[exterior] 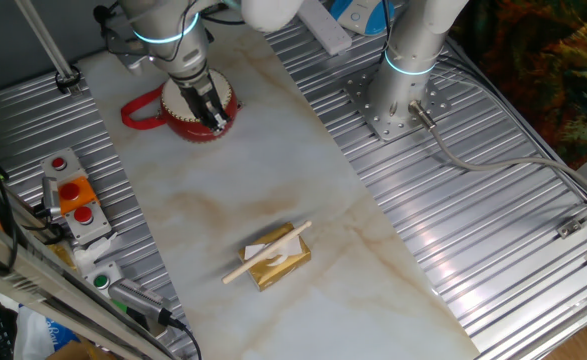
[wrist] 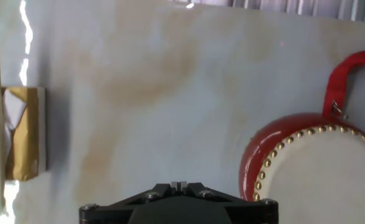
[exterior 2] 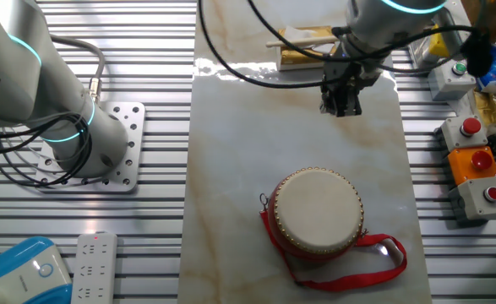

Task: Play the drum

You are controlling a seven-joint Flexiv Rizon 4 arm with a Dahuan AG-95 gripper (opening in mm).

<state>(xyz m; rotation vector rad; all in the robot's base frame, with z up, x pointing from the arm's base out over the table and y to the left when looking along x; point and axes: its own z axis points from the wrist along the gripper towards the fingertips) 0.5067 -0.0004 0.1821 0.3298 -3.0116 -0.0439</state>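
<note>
Where the gripper [exterior: 216, 122] overlaps the drum [exterior 2: 318, 211], its fingertips blur.

In the one fixed view the drum [exterior: 197, 108] sits at the upper left of the board [exterior: 273, 200], with the gripper [exterior: 216, 117] over it. The block [exterior: 278, 258] lies at lower centre, well apart, with a stick [exterior: 266, 253] resting across it. A button box [exterior: 70, 200] stands off the board's left edge.

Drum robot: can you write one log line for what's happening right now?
drum: on marble board, untouched | stick: resting on gold block, not picked up | hand: empty, above board between drum and block
</note>
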